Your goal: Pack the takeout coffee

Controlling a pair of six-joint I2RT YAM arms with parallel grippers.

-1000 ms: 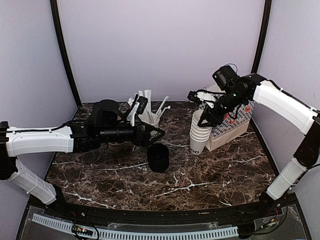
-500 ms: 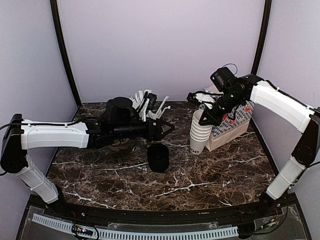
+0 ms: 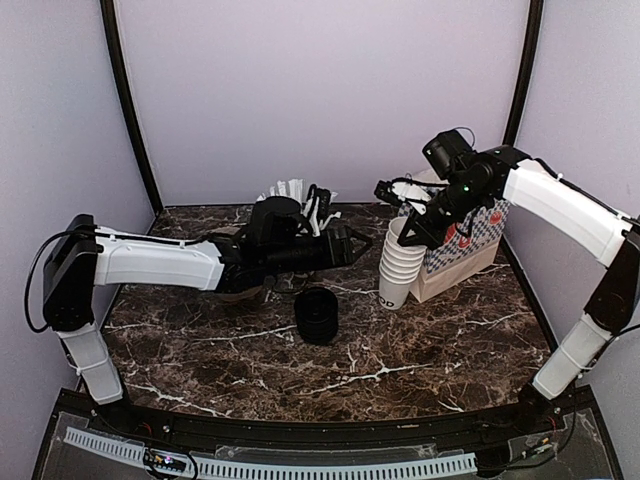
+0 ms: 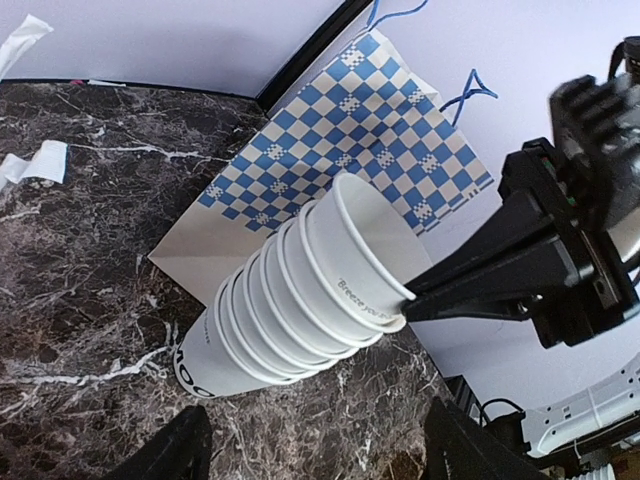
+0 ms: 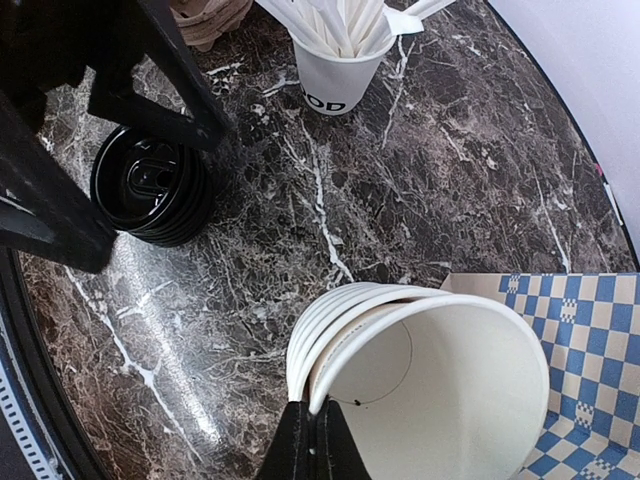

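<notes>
A stack of white paper cups (image 3: 398,270) with dark lettering stands before a checked bag. My right gripper (image 3: 404,238) is shut on the rim of the top cup (image 5: 440,390), one finger inside and one outside, and that cup (image 4: 368,258) sits tilted a little out of the stack (image 4: 270,325). My right gripper (image 5: 312,412) shows only its pinched tips in its own view. A stack of black lids (image 3: 317,315) lies at mid-table (image 5: 150,185). My left gripper (image 3: 362,242) is open, pointing at the cups from the left, a short gap away (image 4: 315,415).
The blue-and-white checked paper bag (image 3: 468,238) stands just behind the cups (image 4: 370,130). A cup of white straws (image 5: 335,70) stands at the back, largely hidden by the left arm in the top view. The brown pulp carrier (image 5: 205,15) lies under the left arm.
My right gripper has shut on the top cup's rim. The left arm has stretched rightward across the table until its open fingers face the cup stack.
</notes>
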